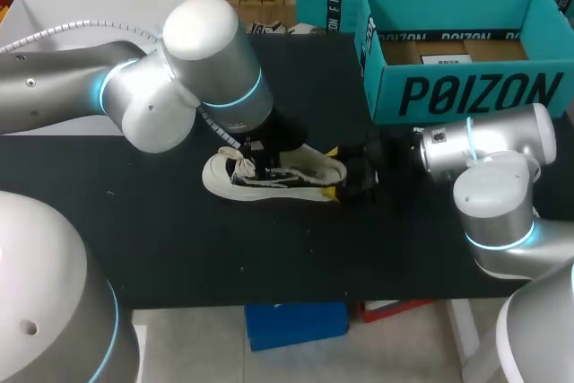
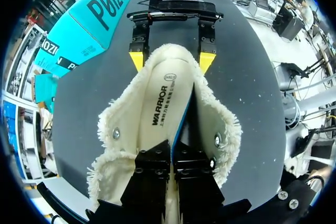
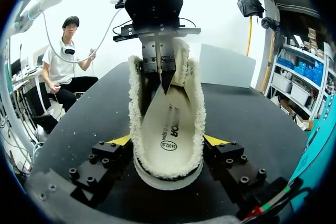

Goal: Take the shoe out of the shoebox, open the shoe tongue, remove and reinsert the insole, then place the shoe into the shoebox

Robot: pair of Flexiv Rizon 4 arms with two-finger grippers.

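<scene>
Clamping the shoe (image 1: 269, 177) — right gripper (image 3: 168, 141) at heel, left gripper (image 2: 171, 149) pinching insole (image 2: 158, 109).

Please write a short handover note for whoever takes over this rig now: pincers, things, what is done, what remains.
Left pincer: shut on the insole, inside the shoe.
Right pincer: shut on the shoe's heel, on the table.
Shoebox: open, behind, without shoe.
Done: shoe out, opened wide.
Remaining: insole sits with one edge raised, going out or in I cannot tell; seat it, then box the shoe.

The left gripper's (image 2: 172, 156) black tips were hidden in the shoe (image 2: 223, 127) at the insole (image 2: 163, 98); overhead, the left arm (image 1: 197, 69) hid the shoe's middle.
</scene>
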